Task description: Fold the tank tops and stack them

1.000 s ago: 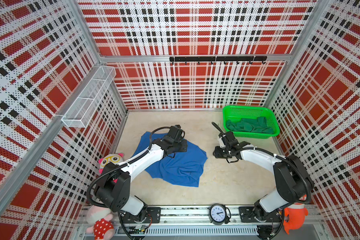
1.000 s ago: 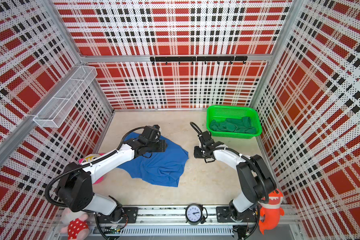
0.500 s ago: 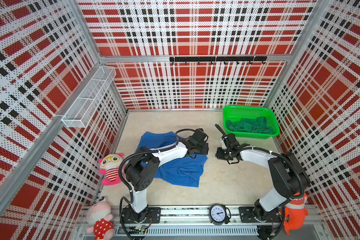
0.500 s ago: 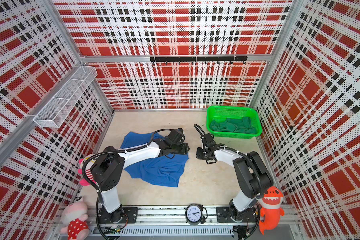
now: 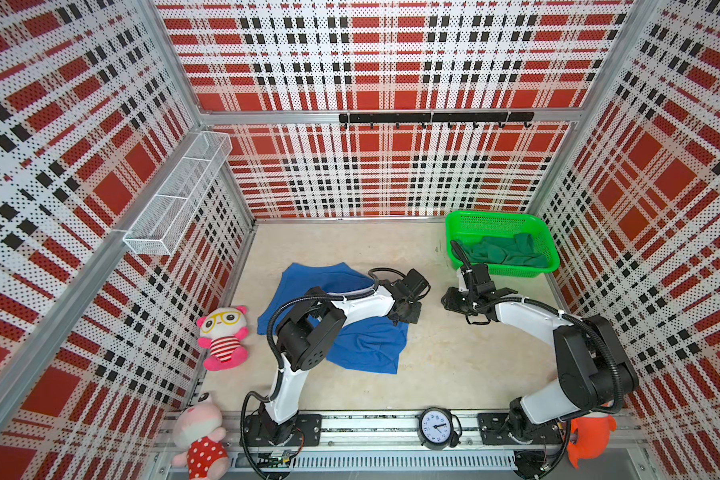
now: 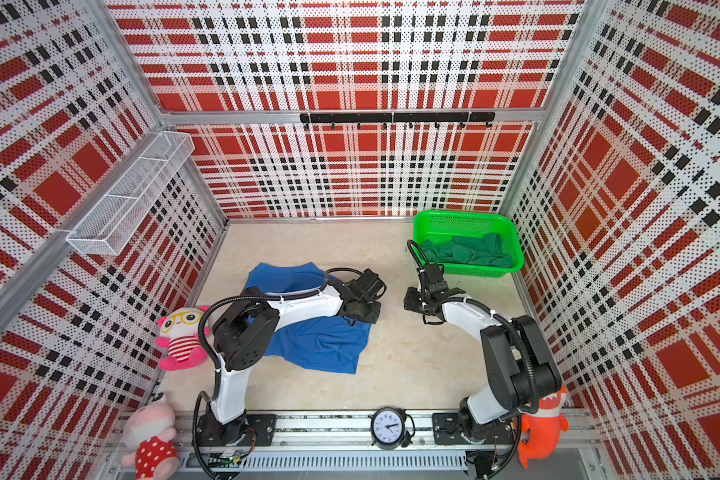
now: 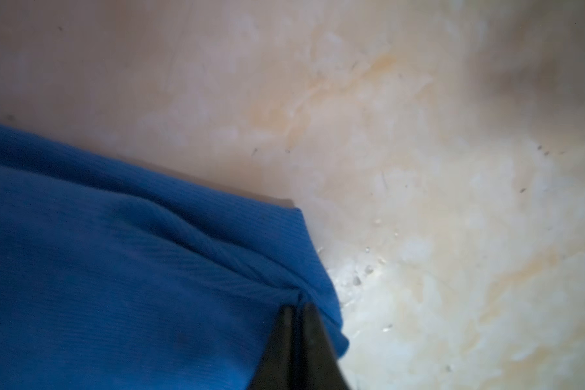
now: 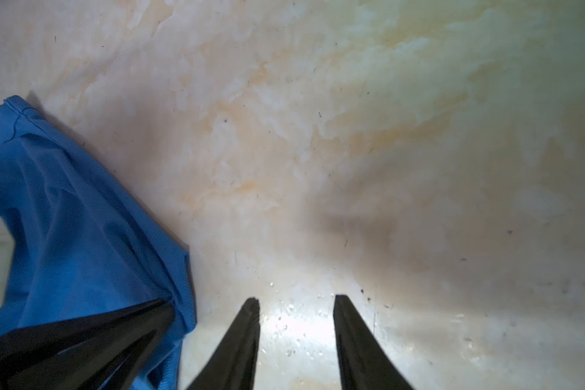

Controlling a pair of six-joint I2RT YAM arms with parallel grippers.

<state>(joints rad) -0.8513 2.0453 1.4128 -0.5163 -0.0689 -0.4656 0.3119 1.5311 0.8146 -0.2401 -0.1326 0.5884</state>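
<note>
No legible text or brand anywhere; clock (image 5: 435, 428) dial markings too small and blurred.

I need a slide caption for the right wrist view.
Right gripper open over the table, beside the left gripper pinching an edge of the blue tank top.

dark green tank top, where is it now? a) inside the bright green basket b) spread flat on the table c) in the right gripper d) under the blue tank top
a: in both top views the dark green tank top lies crumpled inside the bright green mesh basket.
</note>
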